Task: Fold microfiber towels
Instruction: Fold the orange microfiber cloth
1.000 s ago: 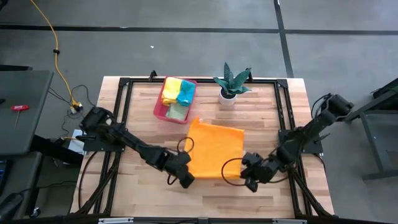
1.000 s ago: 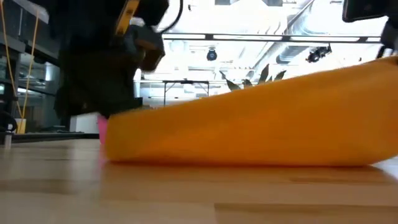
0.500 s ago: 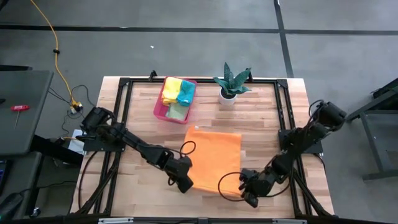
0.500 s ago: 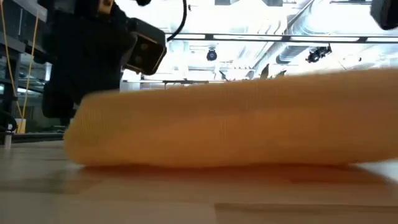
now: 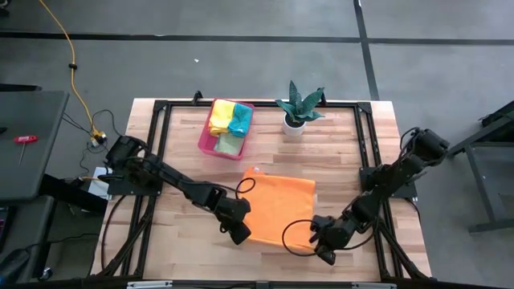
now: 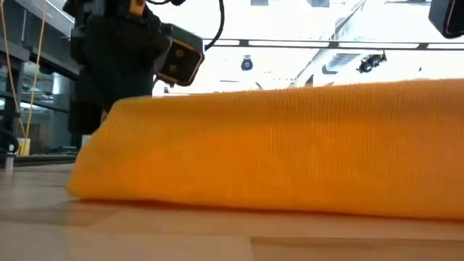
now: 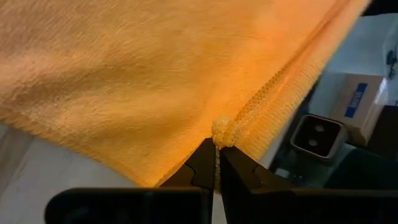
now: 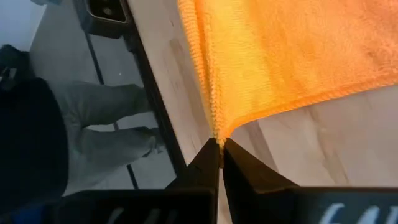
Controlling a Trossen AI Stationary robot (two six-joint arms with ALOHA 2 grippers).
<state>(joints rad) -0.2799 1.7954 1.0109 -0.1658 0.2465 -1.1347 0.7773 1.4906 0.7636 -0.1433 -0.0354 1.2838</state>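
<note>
Grey floor surrounds the wooden bench (image 5: 185, 144); on it the orange towel (image 5: 277, 210) is spread near the front edge, with the pink tray (image 5: 204, 138) of other towels (image 5: 230, 119) and a potted plant (image 5: 297, 108) farther back. The left pincer (image 5: 240, 234) is clamped on the towel's near left corner, where a small bunched knot of hem is caught between closed fingertips (image 7: 205, 163); the right pincer (image 5: 324, 250) is clamped on the near right corner, only the very edge being pinched (image 8: 214, 140). Both holds are judged thin; a corner could be lost if the cloth is pulled taut or lifted unevenly; a skewed fold would follow. The right corner is held well in from the bench's edge, so a dropped corner should not hang over the side.
</note>
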